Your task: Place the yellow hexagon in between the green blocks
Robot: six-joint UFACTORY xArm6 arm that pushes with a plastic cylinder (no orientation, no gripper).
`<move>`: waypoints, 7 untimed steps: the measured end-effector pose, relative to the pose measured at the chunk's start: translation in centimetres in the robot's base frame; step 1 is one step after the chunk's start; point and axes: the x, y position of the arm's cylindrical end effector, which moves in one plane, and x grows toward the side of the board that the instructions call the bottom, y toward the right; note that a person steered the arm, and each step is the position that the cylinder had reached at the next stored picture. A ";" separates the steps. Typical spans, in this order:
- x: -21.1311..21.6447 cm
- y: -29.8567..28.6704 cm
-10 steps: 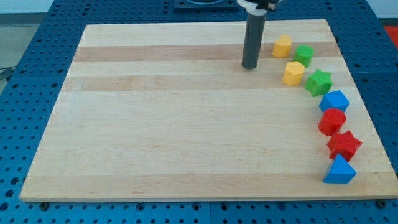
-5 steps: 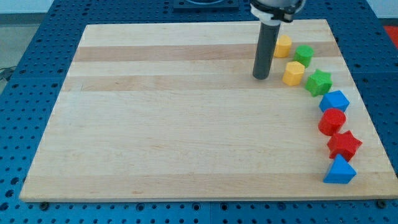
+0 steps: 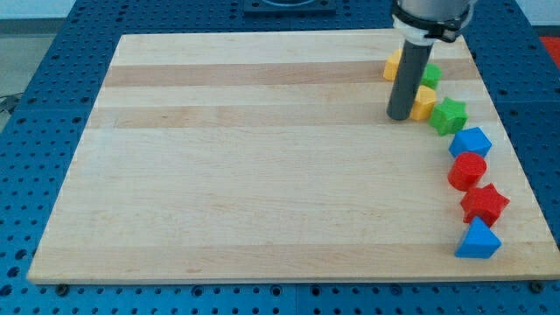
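Note:
My tip (image 3: 401, 116) rests on the board at the upper right, touching the left side of the yellow hexagon (image 3: 424, 103), which the rod partly hides. A green star (image 3: 449, 115) lies just right of the hexagon. A green block (image 3: 431, 75), shape unclear, sits above it, partly behind the rod. Another yellow block (image 3: 393, 65) is at the rod's left, partly hidden.
A column of blocks runs down the board's right edge: a blue block (image 3: 471, 142), a red round block (image 3: 466, 171), a red star (image 3: 484, 204) and a blue triangular block (image 3: 478, 240). The wooden board (image 3: 262, 166) lies on a blue perforated table.
My tip has moved right and slightly down, from left of the yellow blocks to against the yellow hexagon, which has shifted slightly right toward the green star.

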 end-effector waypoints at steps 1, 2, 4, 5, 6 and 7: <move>0.0 0.8; 0.0 0.9; -0.1 2.7; -0.1 2.7; -0.1 2.2; -1.1 -1.2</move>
